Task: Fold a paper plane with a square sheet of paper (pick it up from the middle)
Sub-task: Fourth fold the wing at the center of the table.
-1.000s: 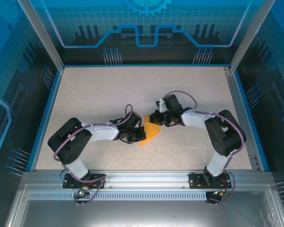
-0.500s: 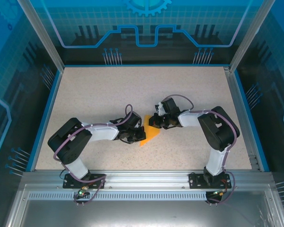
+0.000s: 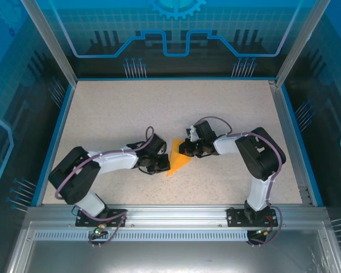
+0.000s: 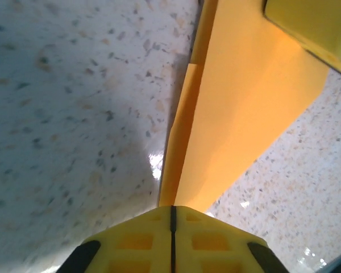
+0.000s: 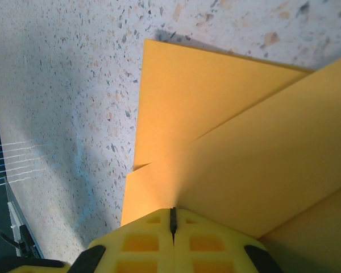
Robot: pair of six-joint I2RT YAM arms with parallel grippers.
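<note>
- The orange paper (image 3: 177, 160) sits around the middle of the speckled table (image 3: 113, 114), right between the two arms. From the top it's a folded, pointy triangle-ish shape with its narrow tip pointing toward the arm bases.
- The left gripper (image 3: 162, 165) comes in from the left and meets the paper's left edge. Its arm is stretched out low across the tabletop.
- On the left wrist cam, the left gripper (image 4: 171, 209) has its yellow fingers (image 4: 136, 239) pressed together with just a thin seam between them. The paper (image 4: 244, 114) comes straight out from the tips, so it's right at the paper's edge.
- That same view shows at least two layers: a narrow strip along the left and a wider face beside it. Another yellow finger block pokes in at the top right corner, right against the paper.
- The right gripper (image 3: 183, 149) reaches in from the right and sits on the upper right side of the paper, very close to the left gripper.
- On the right wrist cam, the right gripper (image 5: 172, 210) is also squeezed closed, fingers (image 5: 210, 242) together, with the paper (image 5: 216, 142) running in under the tips. So it's clamped on the paper.
- That cam shows overlapping folded layers with a diagonal crease line and one square corner up top over the table.
- Can't tell whether the paper is flat on the table or lifted a bit.
</note>
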